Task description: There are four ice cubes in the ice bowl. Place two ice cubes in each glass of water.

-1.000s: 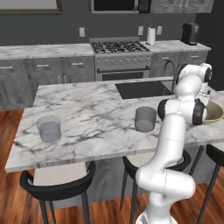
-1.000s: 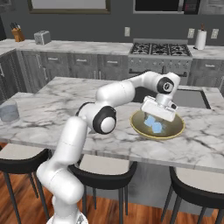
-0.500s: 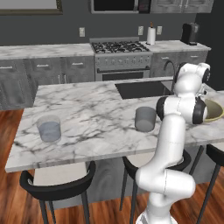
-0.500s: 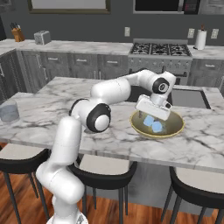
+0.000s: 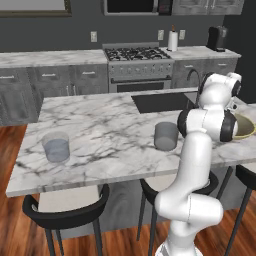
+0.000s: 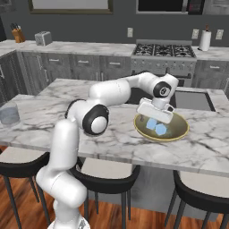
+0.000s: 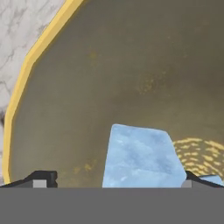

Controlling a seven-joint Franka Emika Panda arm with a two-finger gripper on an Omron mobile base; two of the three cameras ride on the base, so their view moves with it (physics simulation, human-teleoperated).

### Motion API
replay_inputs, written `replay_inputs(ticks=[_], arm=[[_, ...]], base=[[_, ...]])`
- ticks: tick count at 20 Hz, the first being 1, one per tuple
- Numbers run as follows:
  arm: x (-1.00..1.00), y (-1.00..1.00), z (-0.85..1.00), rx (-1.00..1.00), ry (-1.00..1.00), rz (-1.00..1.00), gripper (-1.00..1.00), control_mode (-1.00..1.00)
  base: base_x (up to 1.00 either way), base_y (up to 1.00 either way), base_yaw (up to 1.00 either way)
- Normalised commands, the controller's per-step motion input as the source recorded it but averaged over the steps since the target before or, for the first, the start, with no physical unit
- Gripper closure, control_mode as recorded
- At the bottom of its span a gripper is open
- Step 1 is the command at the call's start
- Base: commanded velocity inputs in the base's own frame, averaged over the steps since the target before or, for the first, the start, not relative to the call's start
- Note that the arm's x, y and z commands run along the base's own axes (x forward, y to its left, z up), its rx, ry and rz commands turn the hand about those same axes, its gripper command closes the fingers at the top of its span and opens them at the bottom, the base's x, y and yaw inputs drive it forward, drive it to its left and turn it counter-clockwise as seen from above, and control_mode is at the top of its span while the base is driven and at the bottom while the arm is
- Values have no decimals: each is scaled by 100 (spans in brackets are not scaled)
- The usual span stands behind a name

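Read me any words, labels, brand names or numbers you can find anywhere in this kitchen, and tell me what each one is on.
None: no readable text in any view.
The ice bowl, the ice cubes and both glasses carry no marking.
The stove, the toaster and the coffee machine show no legible label or number; their fronts are too small to make out any print.
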Motion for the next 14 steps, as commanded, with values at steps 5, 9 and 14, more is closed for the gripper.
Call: replay_inputs(ticks=[5,9,14], arm=[[0,-2,-1,0,0,-3,-100,-100],[7,0,-9,0,0,-1,100,-100],[2,-2,-2,0,0,0,100,-100]], base=[[0,0,0],[0,0,0],[0,0,0]])
